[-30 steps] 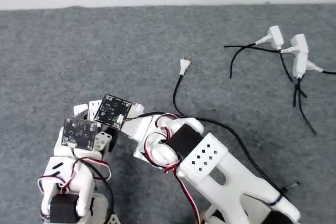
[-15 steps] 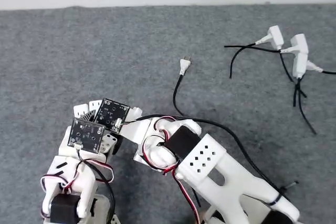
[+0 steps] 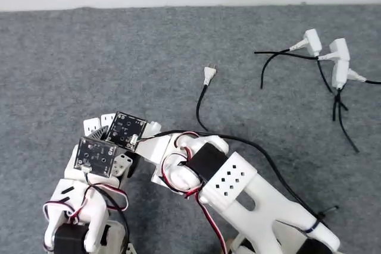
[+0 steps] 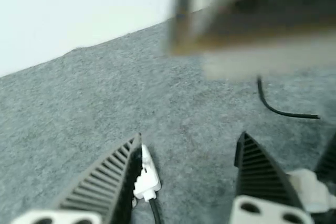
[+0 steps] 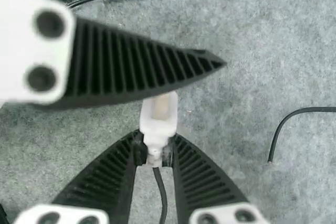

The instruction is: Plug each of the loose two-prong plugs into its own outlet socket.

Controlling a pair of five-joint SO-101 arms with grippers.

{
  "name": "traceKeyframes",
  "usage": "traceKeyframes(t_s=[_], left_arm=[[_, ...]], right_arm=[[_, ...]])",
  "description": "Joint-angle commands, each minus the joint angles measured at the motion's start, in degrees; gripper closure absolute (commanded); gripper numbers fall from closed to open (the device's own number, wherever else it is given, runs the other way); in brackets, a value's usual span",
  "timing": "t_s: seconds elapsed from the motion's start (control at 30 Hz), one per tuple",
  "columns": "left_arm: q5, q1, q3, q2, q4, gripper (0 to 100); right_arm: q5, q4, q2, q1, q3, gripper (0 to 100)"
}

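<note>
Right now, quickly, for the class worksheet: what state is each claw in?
Left claw: open, holding nothing.
Right claw: closed on a white connector.

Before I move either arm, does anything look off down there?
Yes, crowding: the left gripper, jaws open, has one finger crossing just past the white corded piece clamped in the right gripper. A move could knock them together.
</note>
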Motion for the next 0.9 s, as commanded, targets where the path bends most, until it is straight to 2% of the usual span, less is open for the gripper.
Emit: traceKeyframes(t_s=[0.0, 0.1, 0.37, 0.77, 0.87], left_arm=[[-0.62, 1.76, -3.21, -1.05, 0.79, 71], [-0.62, 1.67, -4.26, -1.05, 0.88, 71], [1.49, -4.48, -4.97, -1.05, 0.44, 71], [1.76, -3.87, -6.81, -1.05, 0.88, 71], [1.76, -1.67, -8.13, -1.05, 2.11, 71]], right_arm=[[-0.79, -0.13, -2.59, 0.66, -3.78, 98.9], [-0.79, -0.22, -2.59, 0.84, -3.78, 98.9], [-0.79, -0.13, -2.77, 0.92, -3.78, 98.9], [-0.79, -0.40, -2.77, 1.01, -3.78, 98.9], [-0.79, -0.40, -2.59, 1.01, -3.78, 98.9]])
